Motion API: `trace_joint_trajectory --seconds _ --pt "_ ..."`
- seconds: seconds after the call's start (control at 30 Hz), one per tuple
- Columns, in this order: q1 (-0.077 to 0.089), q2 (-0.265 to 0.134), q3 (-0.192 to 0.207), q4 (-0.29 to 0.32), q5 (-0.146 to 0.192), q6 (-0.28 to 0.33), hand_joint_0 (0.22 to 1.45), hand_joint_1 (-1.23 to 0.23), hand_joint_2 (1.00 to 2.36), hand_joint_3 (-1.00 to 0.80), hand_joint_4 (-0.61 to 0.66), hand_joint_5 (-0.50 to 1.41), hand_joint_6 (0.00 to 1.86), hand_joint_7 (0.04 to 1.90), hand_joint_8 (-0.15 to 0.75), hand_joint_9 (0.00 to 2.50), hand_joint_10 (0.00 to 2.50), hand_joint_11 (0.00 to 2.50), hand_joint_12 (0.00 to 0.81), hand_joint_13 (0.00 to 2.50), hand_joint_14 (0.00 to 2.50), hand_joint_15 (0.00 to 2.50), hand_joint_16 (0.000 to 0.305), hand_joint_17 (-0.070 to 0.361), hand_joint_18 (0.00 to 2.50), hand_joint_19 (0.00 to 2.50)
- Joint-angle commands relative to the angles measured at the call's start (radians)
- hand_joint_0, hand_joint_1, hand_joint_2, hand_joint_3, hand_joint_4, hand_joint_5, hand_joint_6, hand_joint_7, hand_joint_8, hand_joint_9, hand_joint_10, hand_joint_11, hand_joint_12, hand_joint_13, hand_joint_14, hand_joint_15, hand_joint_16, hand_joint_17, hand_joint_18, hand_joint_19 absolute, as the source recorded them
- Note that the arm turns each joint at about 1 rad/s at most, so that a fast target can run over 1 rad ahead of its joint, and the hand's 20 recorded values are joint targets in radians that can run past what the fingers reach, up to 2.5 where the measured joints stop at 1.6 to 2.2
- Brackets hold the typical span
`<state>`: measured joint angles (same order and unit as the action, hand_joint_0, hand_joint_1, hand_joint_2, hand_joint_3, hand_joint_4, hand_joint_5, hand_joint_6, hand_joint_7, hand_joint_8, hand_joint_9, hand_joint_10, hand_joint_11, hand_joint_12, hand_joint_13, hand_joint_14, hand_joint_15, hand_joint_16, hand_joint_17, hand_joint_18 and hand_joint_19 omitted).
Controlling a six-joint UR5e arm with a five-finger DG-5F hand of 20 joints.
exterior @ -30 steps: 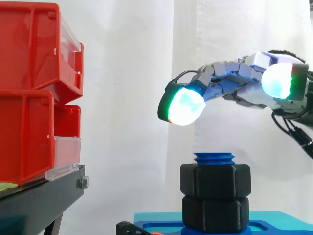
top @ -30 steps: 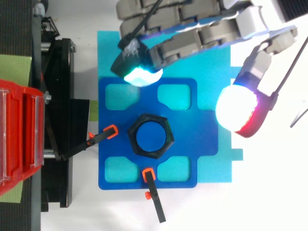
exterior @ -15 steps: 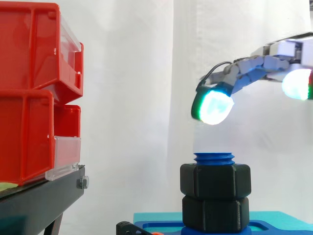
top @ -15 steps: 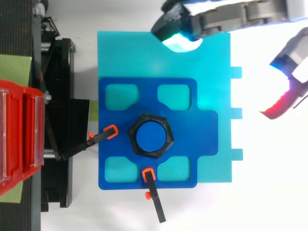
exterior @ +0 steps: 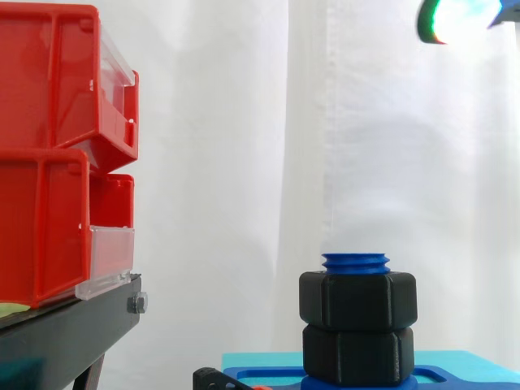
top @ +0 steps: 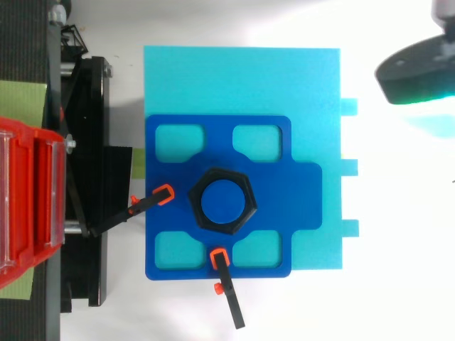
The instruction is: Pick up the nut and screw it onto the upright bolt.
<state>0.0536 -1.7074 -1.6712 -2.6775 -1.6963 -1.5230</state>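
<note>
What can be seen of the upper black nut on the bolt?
The upper nut is a matte black hexagon, plastic by its look, with rounded edges. It sits level on the upright blue bolt, whose threaded tip shows just above it, and rests on a second black nut below. The hand is high above and to the side, touching nothing.

A lab bench: white curtain (exterior: 244,162), red bins (exterior: 49,154), clamped blue fixture (top: 302,192).

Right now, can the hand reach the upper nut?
Probably yes. The hand hangs high and off to one side, but nothing stands over or around the upper nut on the bolt; the red bins sit well clear.
</note>
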Motion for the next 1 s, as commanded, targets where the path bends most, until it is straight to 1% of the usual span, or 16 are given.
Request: trace_joint_trajectory --seconds 0.0,0.07,0.1,0.13,0.2,0.27,0.3,0.37,0.47,0.5,0.53,0.63,0.67,0.7,0.8,0.97 --pt "0.066 0.068 -0.217 0.021 0.222 0.106 0.49 -0.22 1.0 -0.5 0.16 -0.19 0.5 0.65 0.211 0.4 0.0 0.0 0.311 0.29 0.0 0.0 0.037 0.084 0.08 0.0" --pt "0.081 0.074 -0.237 0.022 0.261 0.15 0.49 -0.23 1.0 -0.5 0.15 -0.19 0.5 0.65 0.207 0.39 0.0 0.0 0.312 0.28 0.0 0.0 0.038 0.085 0.07 0.0" --pt "0.095 0.077 -0.255 0.022 0.302 0.207 0.49 -0.23 1.0 -0.5 0.15 -0.19 0.5 0.64 0.205 0.37 0.0 0.0 0.313 0.27 0.0 0.0 0.038 0.085 0.07 0.0" --pt "0.098 0.075 -0.269 0.022 0.334 0.265 0.5 -0.23 1.0 -0.5 0.14 -0.2 0.5 0.64 0.203 0.35 0.0 0.0 0.316 0.26 0.0 0.0 0.038 0.085 0.06 0.0" --pt "0.107 0.075 -0.298 0.036 0.386 0.435 0.5 -0.23 1.0 -0.5 0.14 -0.2 0.5 0.64 0.201 0.34 0.0 0.0 0.317 0.25 0.0 0.0 0.038 0.086 0.06 0.0" --pt "0.111 0.077 -0.309 0.044 0.402 0.511 0.5 -0.24 1.0 -0.5 0.13 -0.2 0.5 0.64 0.2 0.33 0.0 0.0 0.318 0.25 0.0 0.0 0.038 0.086 0.06 0.0" --pt "0.112 0.075 -0.315 0.047 0.422 0.593 0.5 -0.24 1.0 -0.5 0.13 -0.2 0.5 0.64 0.201 0.33 0.0 0.0 0.317 0.25 0.0 0.0 0.038 0.086 0.06 0.0" --pt "0.114 0.075 -0.32 0.045 0.442 0.652 0.5 -0.25 1.0 -0.5 0.13 -0.2 0.5 0.64 0.201 0.33 0.0 0.0 0.318 0.25 0.0 0.0 0.038 0.087 0.05 0.0" --pt "0.118 0.074 -0.32 0.041 0.507 0.765 0.5 -0.25 1.0 -0.5 0.13 -0.21 0.5 0.64 0.196 0.3 0.0 0.0 0.32 0.23 0.0 0.0 0.039 0.087 0.04 0.0" --pt "0.121 0.074 -0.32 0.039 0.549 0.833 0.5 -0.25 1.0 -0.5 0.12 -0.21 0.5 0.63 0.194 0.28 0.0 0.0 0.322 0.22 0.0 0.0 0.039 0.087 0.03 0.0" --pt "0.123 0.074 -0.32 0.041 0.575 0.879 0.5 -0.25 1.0 -0.5 0.12 -0.21 0.5 0.63 0.195 0.27 0.0 0.0 0.324 0.21 0.0 0.0 0.039 0.087 0.01 0.0" --pt "0.126 0.075 -0.32 0.039 0.598 0.939 0.5 -0.25 1.0 -0.5 0.11 -0.22 0.5 0.62 0.193 0.24 0.0 0.0 0.328 0.19 0.0 0.0 0.039 0.088 0.0 0.0" --pt "0.126 0.075 -0.32 0.039 0.598 0.939 0.5 -0.25 1.0 -0.5 0.11 -0.22 0.5 0.62 0.193 0.23 0.0 0.0 0.328 0.18 0.0 0.0 0.039 0.088 0.0 0.0" --pt "0.129 0.075 -0.32 0.036 0.607 0.983 0.49 -0.24 1.0 -0.5 0.09 -0.23 0.5 0.62 0.187 0.21 0.0 0.0 0.328 0.17 0.0 0.0 0.039 0.089 0.0 0.0" --pt "0.129 0.075 -0.32 0.024 0.604 1.003 0.49 -0.24 1.0 -0.5 0.08 -0.23 0.5 0.62 0.189 0.19 0.0 0.0 0.333 0.14 0.0 0.0 0.04 0.09 0.0 0.0" --pt "0.127 0.075 -0.321 0.011 0.601 1.0 0.48 -0.23 1.0 -0.5 0.03 -0.24 0.5 0.62 0.174 0.12 0.0 0.0 0.336 0.09 0.0 0.0 0.041 0.093 0.0 0.0"
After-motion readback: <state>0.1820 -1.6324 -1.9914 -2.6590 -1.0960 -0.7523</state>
